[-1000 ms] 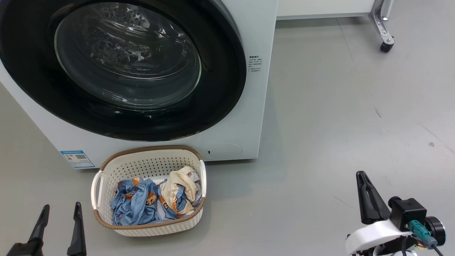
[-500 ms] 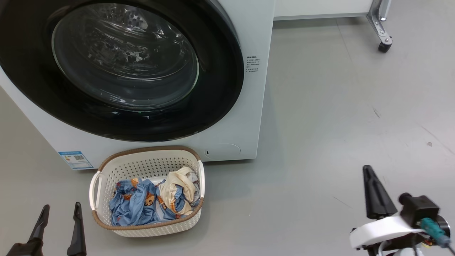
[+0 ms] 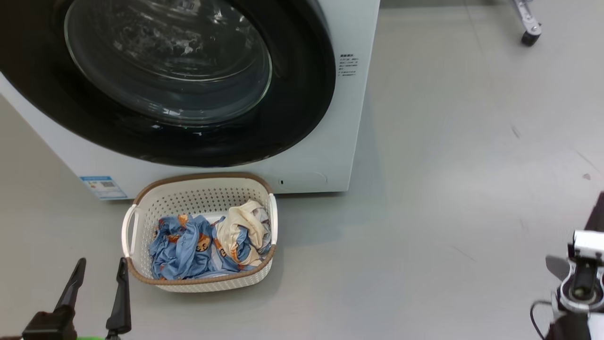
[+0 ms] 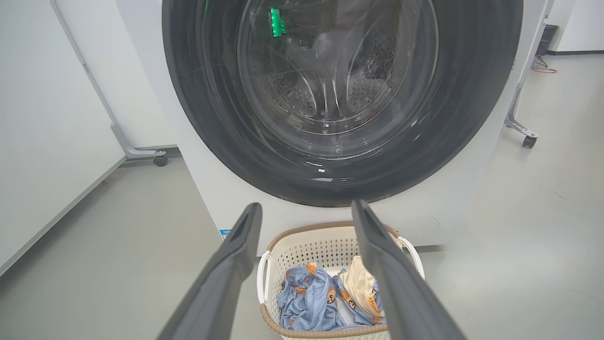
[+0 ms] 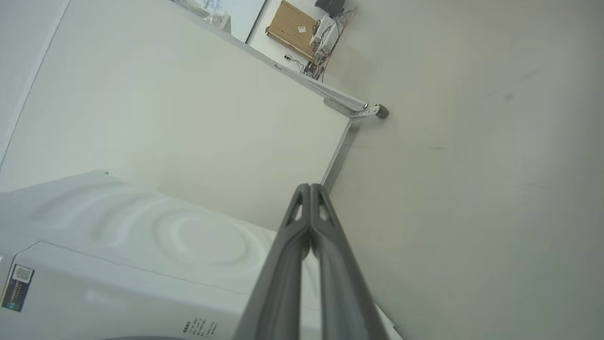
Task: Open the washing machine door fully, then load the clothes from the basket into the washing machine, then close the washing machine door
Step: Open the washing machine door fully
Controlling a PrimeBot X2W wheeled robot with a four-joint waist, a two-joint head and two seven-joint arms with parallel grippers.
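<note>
The washing machine (image 3: 354,118) stands white and large at the upper left, and its door (image 3: 302,94), a glossy black rim around a glass bowl, lies shut against it. The cream basket (image 3: 200,198) sits on the floor just in front of it, holding the blue printed and cream clothes (image 3: 188,245). My left gripper (image 3: 101,269) is open at the lower left, beside the basket's left handle and holding nothing. In the left wrist view its fingers (image 4: 236,255) frame the basket (image 4: 321,236) below the door (image 4: 198,118). My right gripper (image 5: 310,187) is shut on nothing and points past the machine's right side.
Bare grey floor (image 3: 448,189) stretches to the right of the machine. A caster of a wheeled frame (image 3: 531,38) stands at the far right. White panels on wheeled feet (image 4: 160,160) flank the machine. A cardboard box (image 5: 292,26) lies far off.
The head camera has shifted, sliding the scene. My right arm has swung out to the view's right edge and turned over. The left gripper stays open.
</note>
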